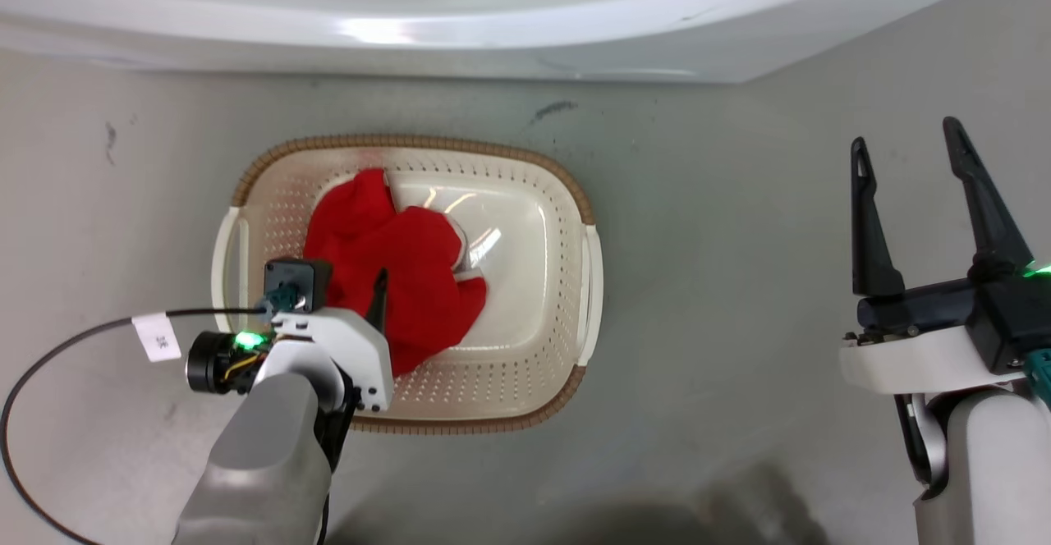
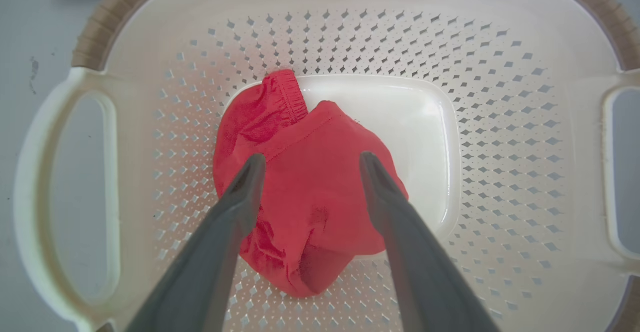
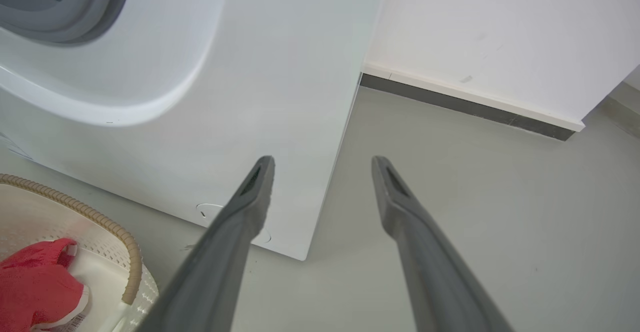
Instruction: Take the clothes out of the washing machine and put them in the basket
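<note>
Cream plastic basket (image 1: 585,200) sits on the grey floor (image 1: 739,299), just in front of the white washing machine (image 1: 493,28). It is a rounded rectangle with its long axis parallel to the machine front. Walls have small diamond perforations, the rim is brown and woven-look, and there is a loop handle at each short end. The bottom is smooth and glossy.

Clothes (image 1: 410,282) lie in the basket, on the left half of its bottom and up its left wall. The plain red garment is soft, crumpled and matte, with stitched seams. Its long axis runs from the basket's far edge to its near edge, and the narrow end with the gathered elastic hem points toward the machine. A bit of white fabric peeks out at its right side.

Left tool (image 2: 310,161) points down into the basket, its long dark fingers spread wide either side of the red heap, gripping nothing. Can't tell if the tips touch the cloth.

Right tool (image 1: 905,133) is over bare floor, well right of the basket. It is wide open and empty, fingers aimed toward the machine's lower corner.
</note>
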Robot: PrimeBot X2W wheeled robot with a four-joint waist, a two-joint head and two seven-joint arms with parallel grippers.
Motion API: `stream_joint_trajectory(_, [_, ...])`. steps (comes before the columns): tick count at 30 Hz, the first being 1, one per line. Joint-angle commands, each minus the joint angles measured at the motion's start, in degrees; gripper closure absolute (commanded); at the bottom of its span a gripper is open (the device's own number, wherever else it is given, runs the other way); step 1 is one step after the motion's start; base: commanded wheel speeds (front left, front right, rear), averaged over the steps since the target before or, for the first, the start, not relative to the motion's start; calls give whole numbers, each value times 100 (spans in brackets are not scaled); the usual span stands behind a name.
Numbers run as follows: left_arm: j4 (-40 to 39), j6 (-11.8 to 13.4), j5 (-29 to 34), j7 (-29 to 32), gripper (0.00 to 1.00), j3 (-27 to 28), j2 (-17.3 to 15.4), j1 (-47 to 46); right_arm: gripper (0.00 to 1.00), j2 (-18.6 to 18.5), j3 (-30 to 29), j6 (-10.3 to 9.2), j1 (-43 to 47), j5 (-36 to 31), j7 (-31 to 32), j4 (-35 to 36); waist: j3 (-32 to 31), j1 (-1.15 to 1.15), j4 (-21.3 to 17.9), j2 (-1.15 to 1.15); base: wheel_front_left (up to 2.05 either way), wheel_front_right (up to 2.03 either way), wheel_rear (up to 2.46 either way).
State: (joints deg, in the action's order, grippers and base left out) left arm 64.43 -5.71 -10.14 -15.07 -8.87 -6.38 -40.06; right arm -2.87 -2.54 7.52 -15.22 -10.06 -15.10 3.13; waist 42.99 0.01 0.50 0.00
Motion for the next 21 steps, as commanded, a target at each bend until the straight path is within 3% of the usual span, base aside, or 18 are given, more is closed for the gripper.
stream_joint_trajectory(1, [-102, -9, 37, -15, 0, 9, -22, 165, 0, -1, 24, -6, 14, 38, -11, -69, -304, -1, -3, 0, 0, 0, 0])
stream_joint_trajectory(7, [-554, -64, -4, -15, 0, 106, -86, 568, 0, 0, 51, -6, 125, 135, -11, -310, -861, -1, 1, 0, 0, 0, 0])
stream_joint_trajectory(15, [-1679, -157, -159, -15, 0, 364, -77, 1243, 0, -1, 28, -6, 298, 308, -10, -613, -1704, -1, 23, 0, 0, 0, 0])
stream_joint_trajectory(21, [-2716, -170, -228, -15, 0, 209, -155, 1688, 0, 0, 6, -6, 476, 478, -11, -762, -2165, -1, 16, 0, 0, 0, 0])
